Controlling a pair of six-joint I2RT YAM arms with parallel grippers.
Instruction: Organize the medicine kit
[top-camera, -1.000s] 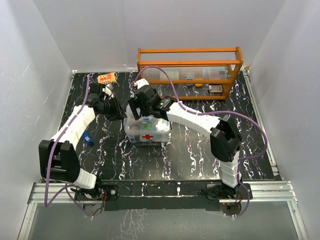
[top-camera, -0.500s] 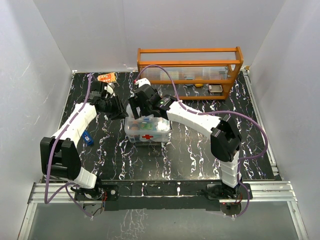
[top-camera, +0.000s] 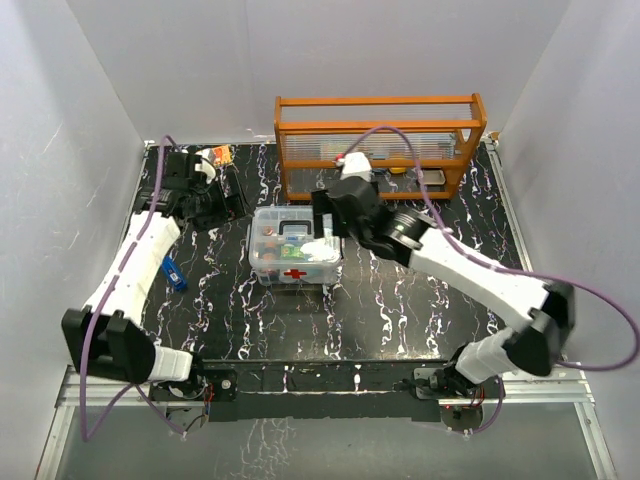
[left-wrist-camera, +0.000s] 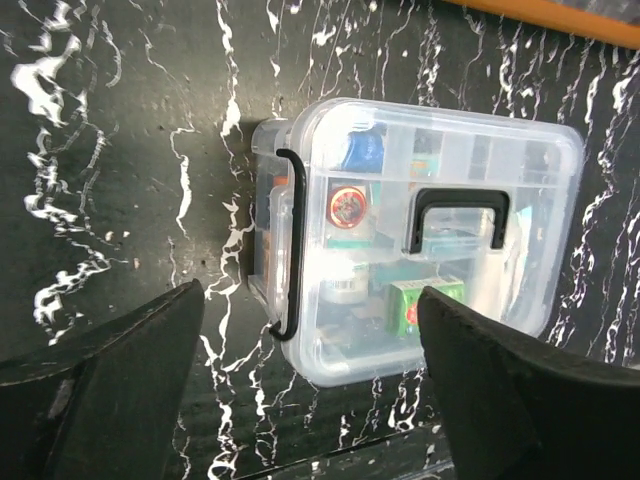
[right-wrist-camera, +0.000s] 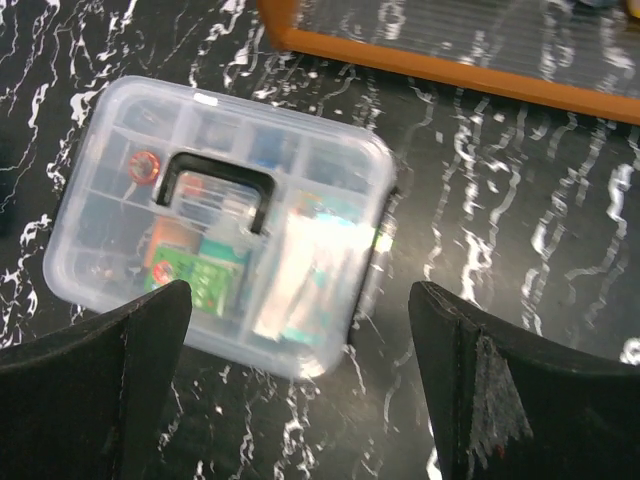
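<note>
Near the desk's (top-camera: 380, 300) left edge lies a small blue item (top-camera: 172, 274), too small to identify. The left jaws, spread wide, hover near the far-left corner, where the arm partly hides an orange packet (top-camera: 213, 156). The medicine kit (top-camera: 295, 247) sits mid-desk with its lid on, its contents blurred behind the plastic. The right jaws, also wide, hang by its right side. At the far edge, the orange rack's (top-camera: 380, 102) contents are unreadable.
</note>
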